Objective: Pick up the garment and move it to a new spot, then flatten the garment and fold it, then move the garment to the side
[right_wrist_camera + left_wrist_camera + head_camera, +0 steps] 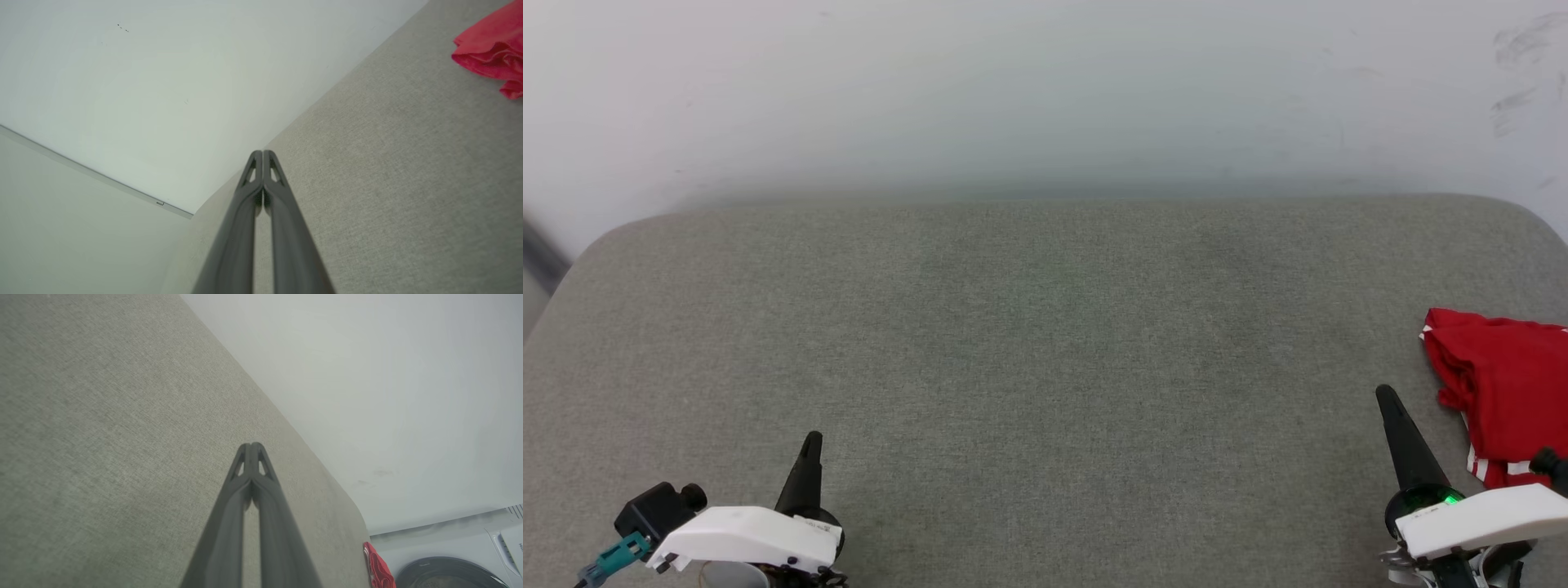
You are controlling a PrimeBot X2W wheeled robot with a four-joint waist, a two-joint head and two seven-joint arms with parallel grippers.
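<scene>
The grey cushioned surface lies open left to centre; the crumpled garment blocks the right edge; a wall closes the far side.

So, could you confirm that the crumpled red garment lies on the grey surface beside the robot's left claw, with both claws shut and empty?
Not quite: the garment lies beside the right claw, at the right edge of the grey surface, as the head view shows. The rest stands: it is crumpled, and the left claw and right claw are both shut and empty.
</scene>
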